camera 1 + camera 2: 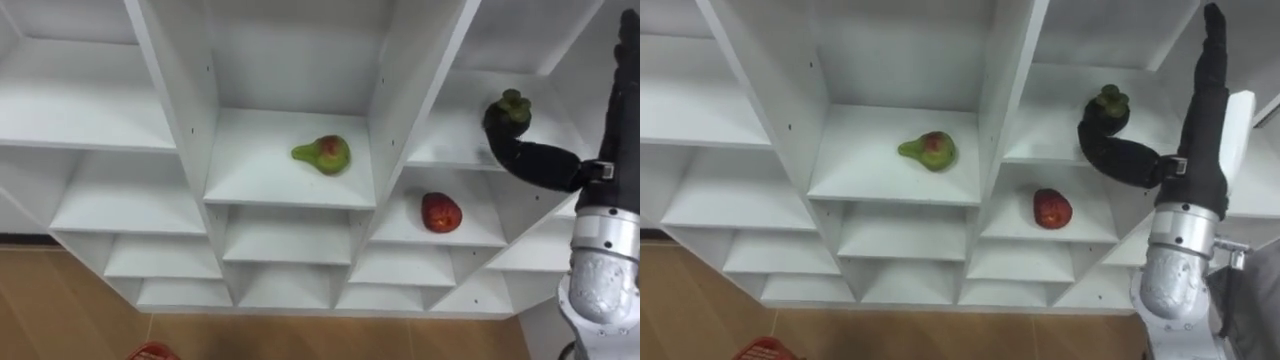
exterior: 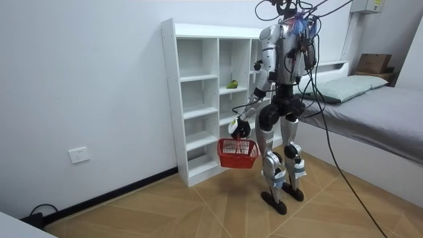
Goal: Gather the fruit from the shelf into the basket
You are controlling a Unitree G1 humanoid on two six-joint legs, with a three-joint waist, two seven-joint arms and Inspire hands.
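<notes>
My right hand reaches into an upper right compartment of the white closet. Its fingers are open beside a dark round fruit with a green top. A green and red pear lies in the middle compartment to the left. One compartment lower and to the right sits a red apple. In the room view my left hand hangs low in front of the closet, shut on the handle of a red basket. The basket's rim shows at the bottom left of the left eye view.
I stand close to the closet on a wooden floor. A bed is behind me at the room view's right. The other closet compartments hold nothing. A wall socket is low on the wall.
</notes>
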